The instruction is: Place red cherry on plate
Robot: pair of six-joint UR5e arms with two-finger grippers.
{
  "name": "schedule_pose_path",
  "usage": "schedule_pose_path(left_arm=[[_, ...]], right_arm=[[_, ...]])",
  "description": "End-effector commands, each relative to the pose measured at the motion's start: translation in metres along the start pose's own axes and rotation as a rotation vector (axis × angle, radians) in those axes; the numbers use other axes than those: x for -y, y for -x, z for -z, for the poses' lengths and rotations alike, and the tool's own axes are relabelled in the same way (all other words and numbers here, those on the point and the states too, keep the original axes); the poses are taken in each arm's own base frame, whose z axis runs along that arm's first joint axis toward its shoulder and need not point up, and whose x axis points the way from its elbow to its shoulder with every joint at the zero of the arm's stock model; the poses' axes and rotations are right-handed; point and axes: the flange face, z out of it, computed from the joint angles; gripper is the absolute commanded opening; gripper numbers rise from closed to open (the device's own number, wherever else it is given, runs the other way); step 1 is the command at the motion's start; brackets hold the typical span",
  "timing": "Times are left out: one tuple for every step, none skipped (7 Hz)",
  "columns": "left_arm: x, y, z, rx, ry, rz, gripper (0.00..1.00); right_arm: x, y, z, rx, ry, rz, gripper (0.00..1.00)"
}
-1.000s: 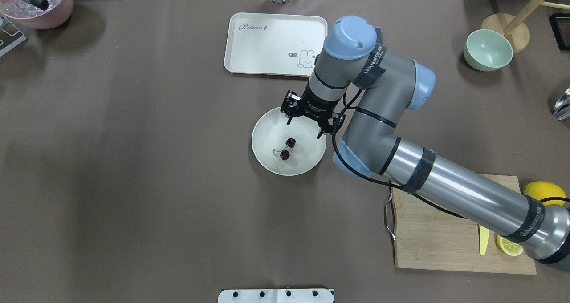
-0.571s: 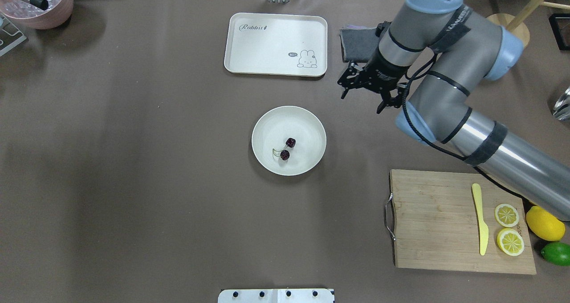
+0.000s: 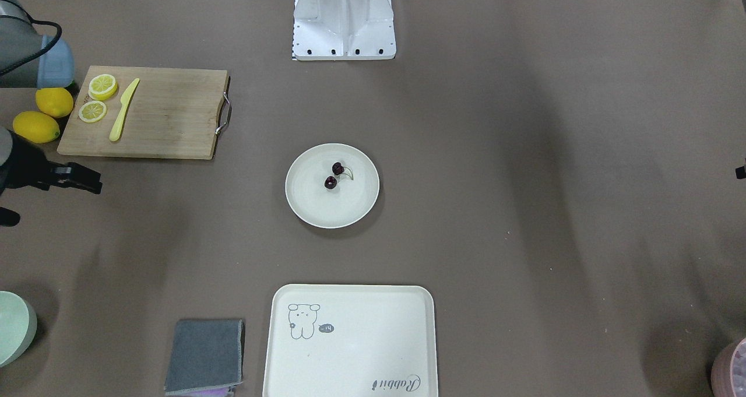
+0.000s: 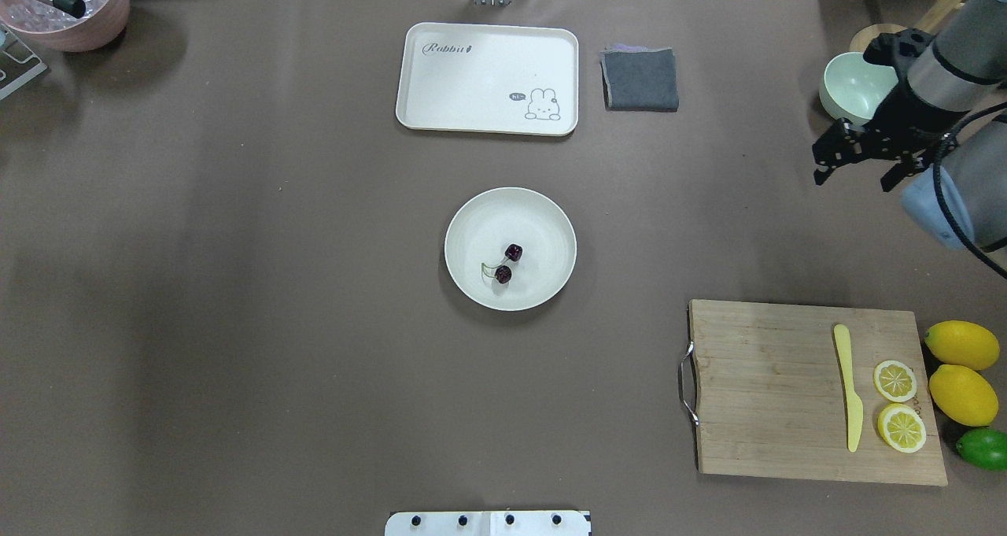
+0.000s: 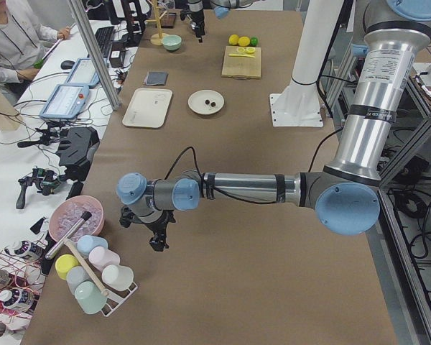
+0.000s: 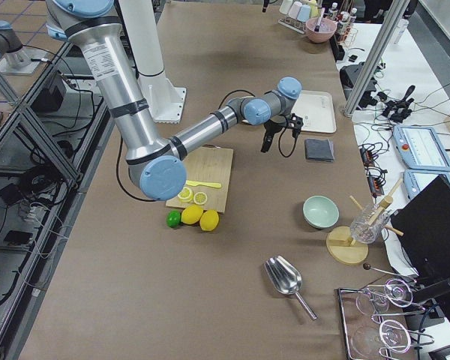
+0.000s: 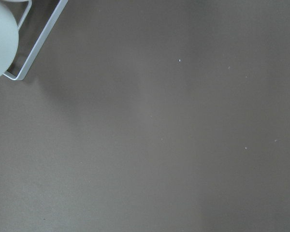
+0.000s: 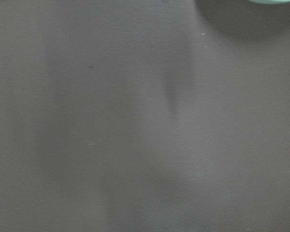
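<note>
The red cherry [image 4: 507, 263], two dark glossy fruits on thin green stems, lies inside the round cream plate [image 4: 544, 225] at mid-table, also seen in the front-facing view as the cherry [image 3: 334, 175] on the plate [image 3: 309, 201]. My right gripper [image 4: 854, 180] hangs open and empty far to the plate's right, beside the green bowl. My left gripper [image 5: 158, 237] shows clearly only in the exterior left view, low over the table's left end, and it is open and empty.
A cream tray [image 4: 488, 78] and grey cloth [image 4: 639, 79] lie behind the plate. A green bowl [image 4: 853, 87] stands at the back right. The cutting board [image 4: 779, 394] holds a yellow knife and lemon slices, with lemons and a lime beside it. A pink bowl [image 4: 67, 9] sits back left.
My right arm has swung away from over the plate to the far right, gripper still open. The cherry has stayed put on the plate.
</note>
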Motion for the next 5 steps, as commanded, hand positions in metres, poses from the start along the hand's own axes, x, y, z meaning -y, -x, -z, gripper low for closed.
schedule_pose_path(left_arm=[[0.002, -0.001, 0.001, 0.0, -0.002, -0.003, 0.98], [0.002, -0.002, 0.002, 0.0, -0.004, -0.005, 0.98], [0.003, -0.003, 0.003, 0.0, -0.006, -0.006, 0.98], [0.004, -0.003, 0.004, 0.002, -0.008, -0.015, 0.98], [0.003, -0.002, 0.004, 0.008, -0.009, -0.023, 0.98]], right_arm=[[-0.016, -0.114, -0.01, -0.052, 0.021, 0.045, 1.0], [-0.017, -0.16, -0.019, -0.06, 0.04, 0.042, 1.0], [-0.015, -0.204, -0.018, -0.06, 0.046, 0.075, 1.0], [-0.013, -0.232, -0.02, -0.061, 0.055, 0.081, 1.0], [-0.012, -0.262, -0.013, -0.067, 0.045, 0.114, 1.0]])
